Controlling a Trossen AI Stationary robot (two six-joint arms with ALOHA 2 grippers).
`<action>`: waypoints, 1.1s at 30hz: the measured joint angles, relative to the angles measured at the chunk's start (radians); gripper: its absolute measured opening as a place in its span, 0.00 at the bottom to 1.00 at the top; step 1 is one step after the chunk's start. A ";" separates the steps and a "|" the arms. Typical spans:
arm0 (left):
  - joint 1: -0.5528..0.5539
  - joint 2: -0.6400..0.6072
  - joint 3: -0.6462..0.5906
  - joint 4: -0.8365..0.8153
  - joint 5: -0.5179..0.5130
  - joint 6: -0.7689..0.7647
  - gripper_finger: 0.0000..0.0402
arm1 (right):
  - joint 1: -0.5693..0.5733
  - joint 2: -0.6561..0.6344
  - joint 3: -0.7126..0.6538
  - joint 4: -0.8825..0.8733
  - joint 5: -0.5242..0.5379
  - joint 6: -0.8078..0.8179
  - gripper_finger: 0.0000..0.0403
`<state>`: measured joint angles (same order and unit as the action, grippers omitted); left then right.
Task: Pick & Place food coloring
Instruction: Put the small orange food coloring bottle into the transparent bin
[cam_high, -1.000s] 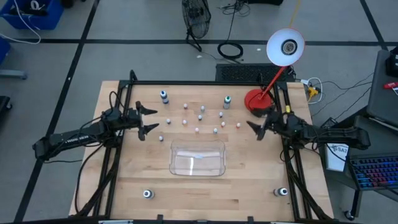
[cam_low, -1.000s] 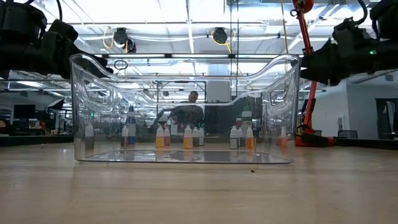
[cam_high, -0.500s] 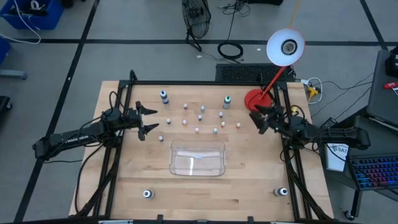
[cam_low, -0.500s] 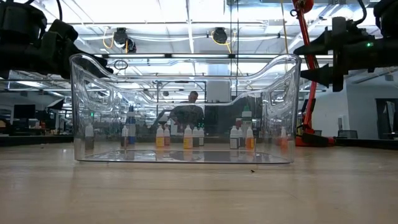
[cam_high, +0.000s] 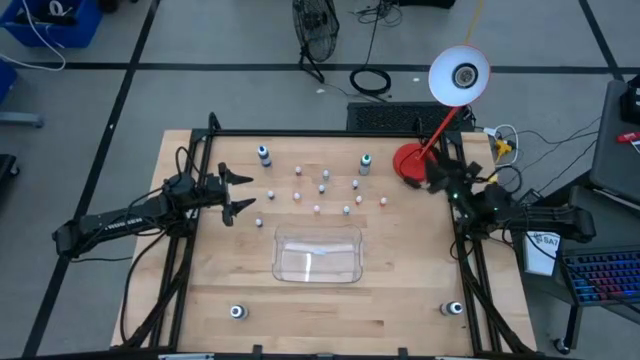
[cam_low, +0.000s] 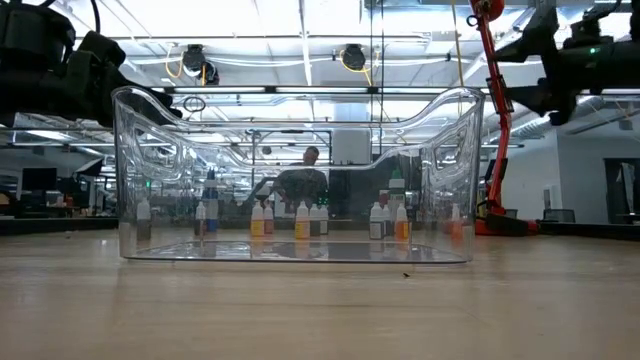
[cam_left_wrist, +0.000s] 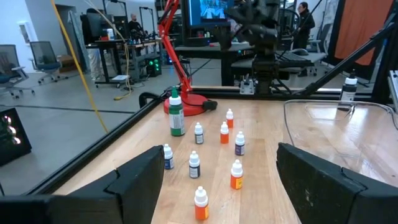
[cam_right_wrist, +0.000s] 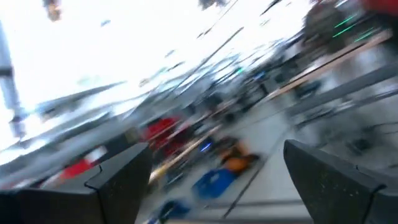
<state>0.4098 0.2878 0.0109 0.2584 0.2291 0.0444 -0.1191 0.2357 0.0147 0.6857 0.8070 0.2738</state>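
Small whitish food coloring bottles (cam_high: 324, 187) (cam_left_wrist: 224, 132) stand upright on their bases, scattered over the table's far middle. A blue-topped larger bottle (cam_high: 264, 155) and a green-topped one (cam_high: 366, 163) (cam_left_wrist: 176, 115) stand at the far side of them. Two more larger bottles (cam_high: 236, 312) (cam_high: 455, 308) stand near the front corners. My left gripper (cam_high: 248, 193) (cam_left_wrist: 221, 155) hovers open, left of the group, pointing at it. My right gripper (cam_high: 432, 172) (cam_right_wrist: 214, 162) is open, raised and tipped up by the red lamp base, holding nothing.
A clear plastic tray (cam_high: 318, 272) (cam_low: 130, 170) sits on the table's middle, nearer than the bottles. A red desk lamp stands with its base (cam_high: 410, 160) at the far right, next to my right gripper, its white head (cam_high: 459, 75) beyond the table. Black frame rails run along both sides.
My right gripper has drawn away from the bottles toward the table's far right corner, rising and tipping upward, so that its wrist view now sweeps across the room, blurred. The left arm and the bottles have stayed put.
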 joint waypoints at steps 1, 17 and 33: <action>0.000 0.000 0.000 0.000 0.000 0.000 0.76 | -0.003 0.000 0.000 0.016 0.046 -0.025 0.87; 0.000 0.000 0.000 0.000 0.000 0.000 0.76 | -0.004 0.076 0.000 -0.249 0.137 0.027 0.87; 0.000 0.000 0.000 0.000 0.000 0.000 0.76 | -0.006 0.212 0.000 -0.209 -0.052 0.171 0.87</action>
<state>0.4099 0.2878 0.0109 0.2585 0.2291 0.0444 -0.1252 0.4477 0.0151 0.4763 0.7546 0.4446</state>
